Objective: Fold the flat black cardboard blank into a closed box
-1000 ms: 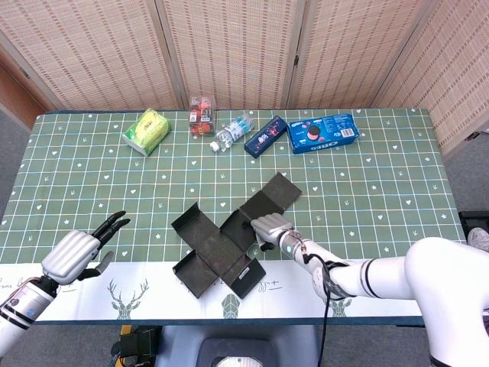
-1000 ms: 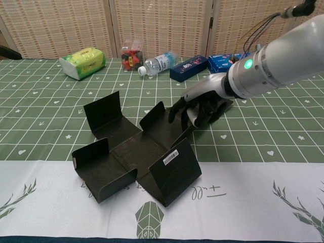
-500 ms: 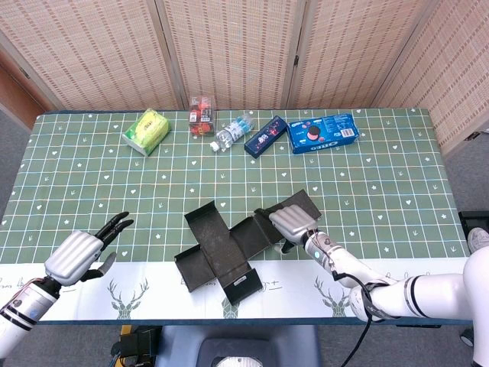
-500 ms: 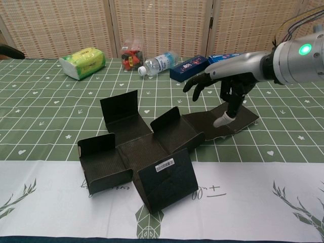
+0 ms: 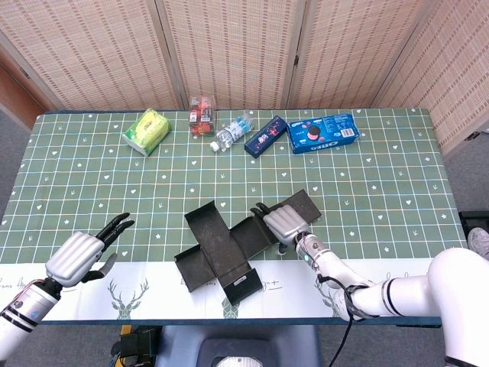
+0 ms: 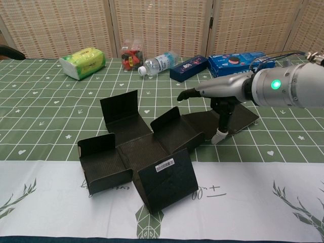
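The black cardboard blank [image 5: 221,245] [image 6: 144,148] lies as a cross near the table's front edge, its short flaps tilted up. One of them, a flap with a barcode label [image 6: 167,177], is nearest the front. Its long flap [image 5: 304,204] [image 6: 242,117] lies flat to the right. My right hand [image 5: 281,223] [image 6: 218,93] hovers over the inner end of that long flap, its fingers stretched toward the blank and its thumb tip down at the flap's front edge; it holds nothing. At the front left corner my left hand [image 5: 76,256] is off the blank, fingers apart and empty.
Along the back of the table lie a green tissue pack [image 5: 147,130], a red snack box [image 5: 202,115], a water bottle [image 5: 231,131], a dark blue box [image 5: 266,135] and a blue Oreo pack [image 5: 323,132]. A white runner [image 6: 243,192] covers the front strip.
A second ago my right hand dragged the blank rightward and turned it, laying the long flap flat. Since then the fingers have straightened toward the blank. The left hand barely moved.
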Robot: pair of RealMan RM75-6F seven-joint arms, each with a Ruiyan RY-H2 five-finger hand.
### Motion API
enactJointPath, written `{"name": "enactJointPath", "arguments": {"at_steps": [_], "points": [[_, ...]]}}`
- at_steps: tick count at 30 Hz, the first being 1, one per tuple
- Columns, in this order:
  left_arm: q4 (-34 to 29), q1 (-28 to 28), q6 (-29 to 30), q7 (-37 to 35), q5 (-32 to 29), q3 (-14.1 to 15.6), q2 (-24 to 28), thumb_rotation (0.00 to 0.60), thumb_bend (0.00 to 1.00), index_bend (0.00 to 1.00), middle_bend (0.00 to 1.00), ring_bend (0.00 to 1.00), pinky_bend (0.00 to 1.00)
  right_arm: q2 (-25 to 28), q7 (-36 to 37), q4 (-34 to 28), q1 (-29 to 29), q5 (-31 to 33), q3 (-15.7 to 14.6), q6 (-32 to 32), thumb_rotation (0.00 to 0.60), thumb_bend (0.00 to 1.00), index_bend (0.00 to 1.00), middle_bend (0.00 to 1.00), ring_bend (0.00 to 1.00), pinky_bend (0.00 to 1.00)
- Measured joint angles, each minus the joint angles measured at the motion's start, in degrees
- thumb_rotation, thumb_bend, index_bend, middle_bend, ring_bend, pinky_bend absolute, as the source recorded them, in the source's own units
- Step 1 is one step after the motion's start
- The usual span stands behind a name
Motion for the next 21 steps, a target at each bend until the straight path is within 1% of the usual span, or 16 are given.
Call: {"name": "enactJointPath", "arguments": {"at_steps": [7, 13, 21], "points": [[0.14, 0.25, 0.34, -0.29, 0.16, 0.07, 0.05, 0.6, 0.57, 0.0, 0.0, 0.66, 0.86, -4.83, -2.62, 3.16, -0.83, 1.14, 1.93, 2.09, 0.6, 0.0, 0.0, 0.0, 0.77, 1.0], [0.66, 0.35, 0.37, -0.43, 0.38, 0.17, 0.32, 0.6, 0.57, 0.0, 0.0, 0.66, 0.86, -7.74, -4.39, 4.28, -1.82, 1.59, 3.68, 3.89, 0.6, 0.0, 0.0, 0.0, 0.77, 1.0], [2.02, 0.02, 0.13, -0.85, 0.07, -0.25, 0.1, 0.6, 0.57, 0.0, 0.0, 0.66, 0.86, -13.72, -6.86, 6.31, -2.73, 3.62, 6.66, 7.92, 0.6, 0.0, 0.0, 0.06, 0.77, 1.0]]}}
